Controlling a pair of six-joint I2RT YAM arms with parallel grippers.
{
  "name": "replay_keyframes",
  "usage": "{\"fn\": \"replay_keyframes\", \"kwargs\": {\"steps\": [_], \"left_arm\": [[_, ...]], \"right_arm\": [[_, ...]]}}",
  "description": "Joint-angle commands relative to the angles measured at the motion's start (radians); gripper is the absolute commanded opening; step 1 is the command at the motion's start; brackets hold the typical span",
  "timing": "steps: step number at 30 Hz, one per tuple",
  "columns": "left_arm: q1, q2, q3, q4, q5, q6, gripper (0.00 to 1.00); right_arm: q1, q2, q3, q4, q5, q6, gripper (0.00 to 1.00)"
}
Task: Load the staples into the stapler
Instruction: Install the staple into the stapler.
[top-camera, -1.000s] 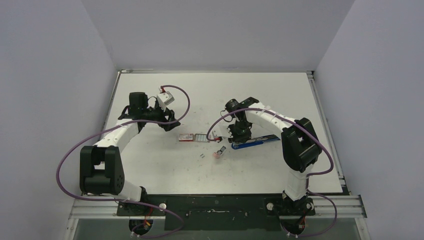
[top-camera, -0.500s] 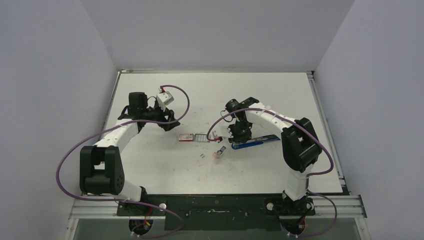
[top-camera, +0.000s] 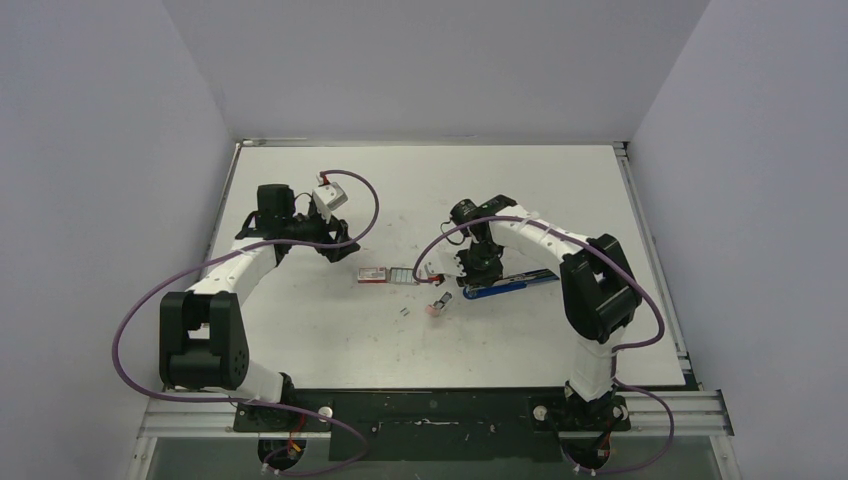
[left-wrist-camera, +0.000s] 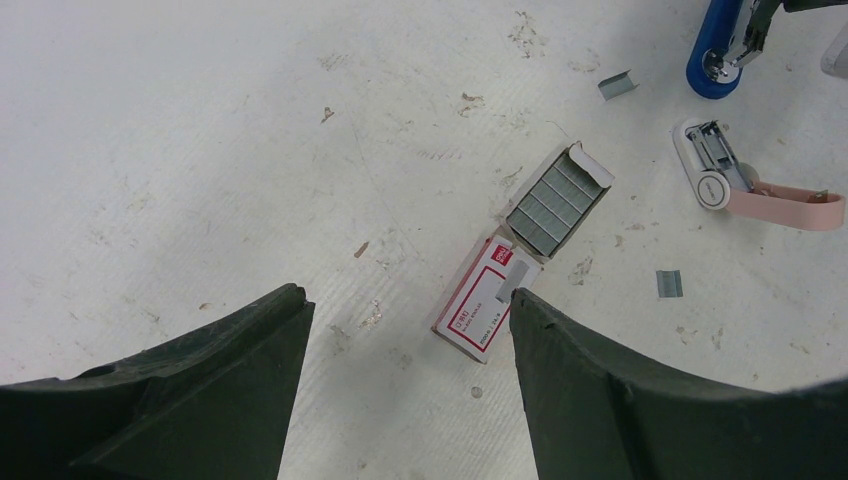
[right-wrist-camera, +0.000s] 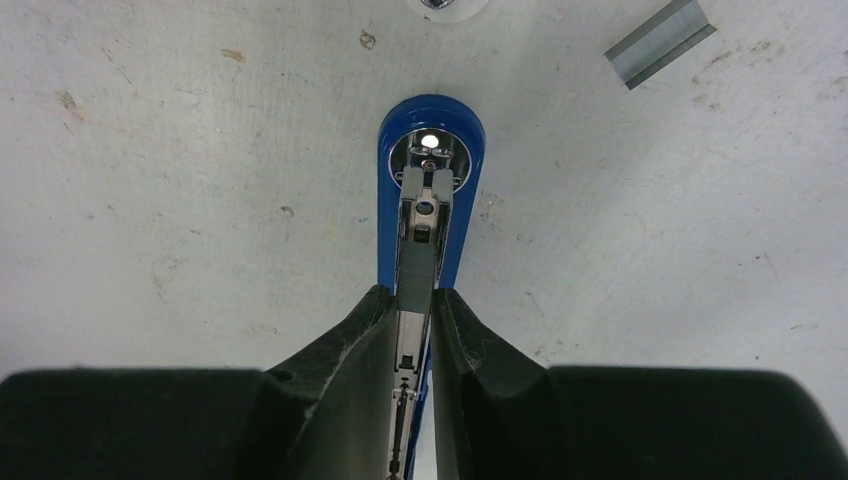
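Your right gripper has its fingers drawn in tight on a grey staple strip, held at the bare metal rail that runs down the stapler's middle. The blue rounded end points away from the wrist and lies flat on the table. The rail is exposed, so I judge the stapler to be opened up. Whether a strip already sits in the rail, the pictures do not let you tell.

Your left gripper has its fingers wide apart with nothing between them, hovering above the table. Just past the fingertips lies the red-and-white box, its tray slid out and the staples showing in neat rows. One loose strip lies near the tray, and a second strip lies closer to the stapler's blue end. A second, small white-and-pink stapler lies between them, off to the side.

So, as I read it, the opening is done and a strip is held at the rail. Getting a strip into the rail and closing the top look like what remains.
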Motion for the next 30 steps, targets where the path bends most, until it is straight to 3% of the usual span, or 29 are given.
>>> {"fn": "replay_keyframes", "kwargs": {"steps": [1,19,30], "left_arm": [[0.011,-0.004,0.015,0.041,0.034,-0.009,0.71],[0.012,-0.010,0.010,0.040,0.034,-0.012,0.71],[0.012,-0.010,0.011,0.040,0.034,-0.010,0.71]], "right_arm": [[0.008,0.020,-0.007,0.003,0.005,0.010,0.17],[0.015,0.023,-0.010,0.015,-0.007,0.022,0.17],[0.020,0.022,-0.022,0.034,-0.017,0.043,0.25]]}}
